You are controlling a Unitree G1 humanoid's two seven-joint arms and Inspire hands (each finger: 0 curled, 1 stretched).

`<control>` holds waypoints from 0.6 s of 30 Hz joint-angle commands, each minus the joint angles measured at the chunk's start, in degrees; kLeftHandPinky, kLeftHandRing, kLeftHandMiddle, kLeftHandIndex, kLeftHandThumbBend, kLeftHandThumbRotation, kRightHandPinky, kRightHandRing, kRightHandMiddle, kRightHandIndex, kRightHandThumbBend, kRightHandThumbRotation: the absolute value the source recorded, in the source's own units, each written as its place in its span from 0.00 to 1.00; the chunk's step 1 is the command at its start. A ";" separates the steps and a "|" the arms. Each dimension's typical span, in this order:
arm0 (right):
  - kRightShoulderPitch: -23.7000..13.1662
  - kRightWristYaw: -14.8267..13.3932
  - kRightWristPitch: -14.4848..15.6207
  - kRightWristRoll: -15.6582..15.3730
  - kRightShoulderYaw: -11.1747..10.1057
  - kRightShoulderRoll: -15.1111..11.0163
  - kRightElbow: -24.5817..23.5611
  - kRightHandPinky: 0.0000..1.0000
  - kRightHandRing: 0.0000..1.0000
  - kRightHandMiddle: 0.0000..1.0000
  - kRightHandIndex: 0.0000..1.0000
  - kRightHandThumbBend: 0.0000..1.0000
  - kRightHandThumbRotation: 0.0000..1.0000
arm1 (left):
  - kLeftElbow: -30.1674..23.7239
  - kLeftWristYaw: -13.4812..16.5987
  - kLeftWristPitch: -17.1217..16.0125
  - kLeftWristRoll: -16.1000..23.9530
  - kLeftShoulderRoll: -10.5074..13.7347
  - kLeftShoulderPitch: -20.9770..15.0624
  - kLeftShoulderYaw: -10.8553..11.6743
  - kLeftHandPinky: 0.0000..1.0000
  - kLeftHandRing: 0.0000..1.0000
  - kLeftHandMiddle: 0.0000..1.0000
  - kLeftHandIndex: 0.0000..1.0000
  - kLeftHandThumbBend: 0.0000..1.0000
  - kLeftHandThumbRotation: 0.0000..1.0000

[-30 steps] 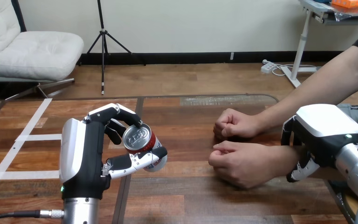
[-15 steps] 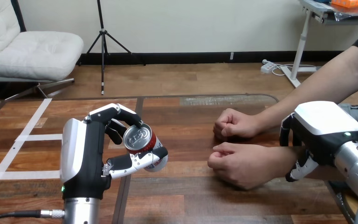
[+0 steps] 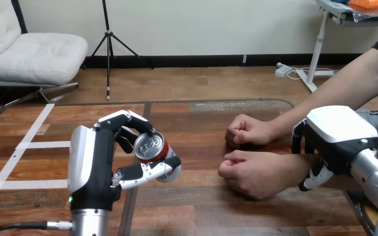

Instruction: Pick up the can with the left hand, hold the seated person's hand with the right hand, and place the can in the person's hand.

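Note:
A red can with a silver top is held off the table in my left hand, at the view's lower left, with fingers over its top and thumb under its side. Two fists of the person rest on the table at the right: the near one and the far one. My right hand lies over the near arm just behind the wrist, fingers curled down its far side and thumb on its near side. The can is well left of both fists.
White tape strips mark the table's left part. A dark seam runs along the tabletop under my left hand. The person's forearms come in from the right edge.
My left hand has carried the can a little to the right. My right hand has slid slightly left along the person's near arm. The fists have stayed put.

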 commanded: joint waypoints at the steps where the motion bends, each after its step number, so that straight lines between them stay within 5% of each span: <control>1: -2.40 -1.65 -1.18 0.19 -2.56 -1.33 -5.11 0.35 0.43 0.49 0.53 0.82 0.00 | 0.02 0.82 -1.72 0.05 -0.60 -4.38 -0.74 0.29 0.35 0.40 0.41 0.74 0.00; 18: -2.16 -0.57 -1.40 -0.34 -2.66 -1.03 -8.14 0.34 0.42 0.48 0.53 0.84 0.00 | 0.01 0.51 -1.10 -0.21 -0.84 -4.39 -1.54 0.29 0.35 0.39 0.41 0.74 0.00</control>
